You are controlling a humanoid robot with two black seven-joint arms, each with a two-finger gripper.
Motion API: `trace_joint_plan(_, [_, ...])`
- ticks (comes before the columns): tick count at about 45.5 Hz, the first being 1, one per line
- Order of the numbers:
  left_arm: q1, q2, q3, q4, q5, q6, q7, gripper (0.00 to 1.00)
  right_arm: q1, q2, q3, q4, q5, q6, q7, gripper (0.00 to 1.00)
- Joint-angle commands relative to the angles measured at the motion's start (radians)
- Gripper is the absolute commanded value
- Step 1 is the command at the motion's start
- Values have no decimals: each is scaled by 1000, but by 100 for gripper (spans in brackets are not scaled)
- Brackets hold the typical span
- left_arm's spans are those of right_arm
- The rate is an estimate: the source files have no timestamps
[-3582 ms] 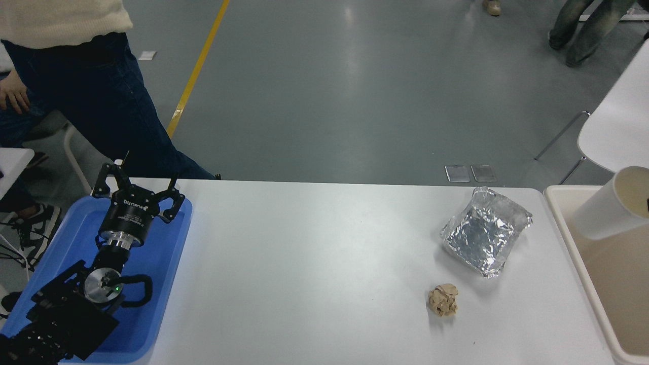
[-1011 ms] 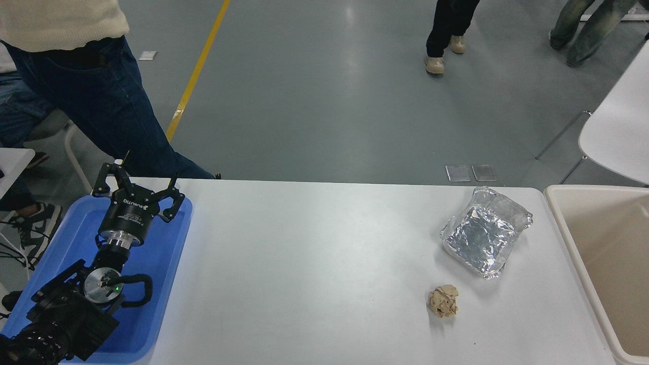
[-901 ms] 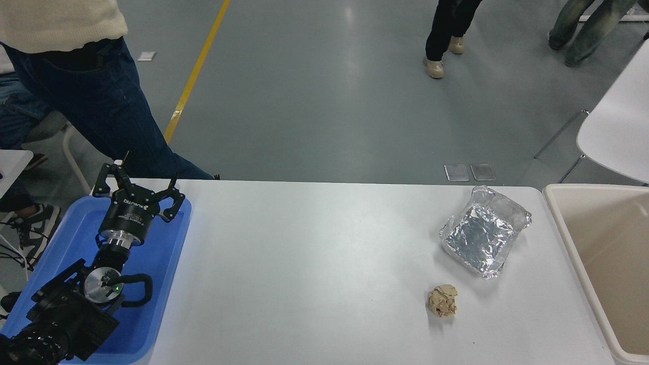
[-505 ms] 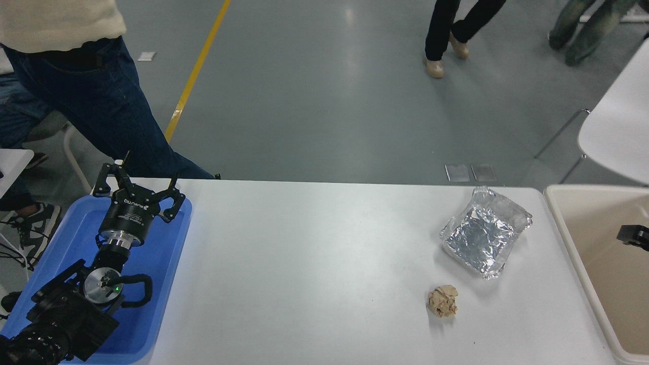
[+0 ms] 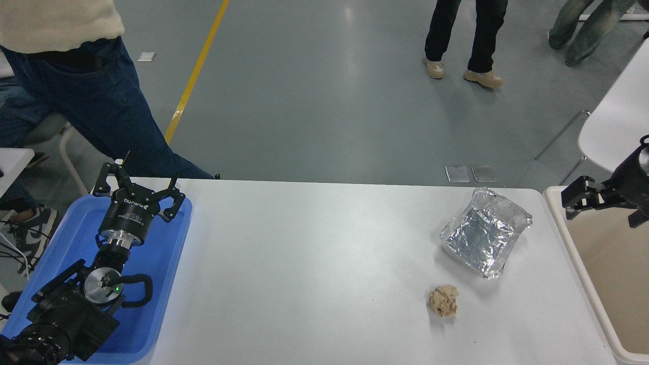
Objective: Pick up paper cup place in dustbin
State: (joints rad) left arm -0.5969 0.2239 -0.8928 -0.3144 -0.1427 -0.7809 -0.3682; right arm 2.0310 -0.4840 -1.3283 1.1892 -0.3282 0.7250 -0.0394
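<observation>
The dustbin [image 5: 618, 274] is a large beige tub at the table's right end, partly cut off by the picture's edge. The paper cup is not in view on the table, and I cannot see it in the visible part of the dustbin. My right gripper [image 5: 602, 207] comes in from the right edge above the dustbin's far left corner, open and empty. My left gripper [image 5: 137, 188] is parked open over the blue tray [image 5: 167, 263] at the lower left.
A crumpled silver foil tray [image 5: 484, 238] lies near the table's far right. A tan wad of paper [image 5: 443, 300] lies in front of it. A person in jeans stands at the far left corner. Others walk on the floor beyond. A white chair stands at the right.
3.6 s ago the paper cup was over the dustbin; since then it is gone from view. My right gripper has come back in from the right edge, moving left and down, empty.
</observation>
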Motion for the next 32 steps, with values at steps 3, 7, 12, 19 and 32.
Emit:
trace_joint_plan(3, [0, 0, 0, 0, 0, 2, 0, 100, 155, 82, 63, 35, 9, 60, 1, 100])
trace_joint_plan(7, [0, 0, 0, 0, 0, 0, 0, 100, 179, 81, 90, 35, 14, 60, 1, 100])
trace_joint_plan(12, [0, 0, 0, 0, 0, 2, 2, 100, 215, 82, 93, 35, 14, 60, 1, 100])
trace_joint_plan(19, [0, 0, 0, 0, 0, 0, 2, 100, 264, 110, 66, 43, 11, 60, 0, 100])
trace_joint_plan(32, [0, 0, 0, 0, 0, 0, 2, 100, 291, 116, 35, 43, 9, 60, 0, 100])
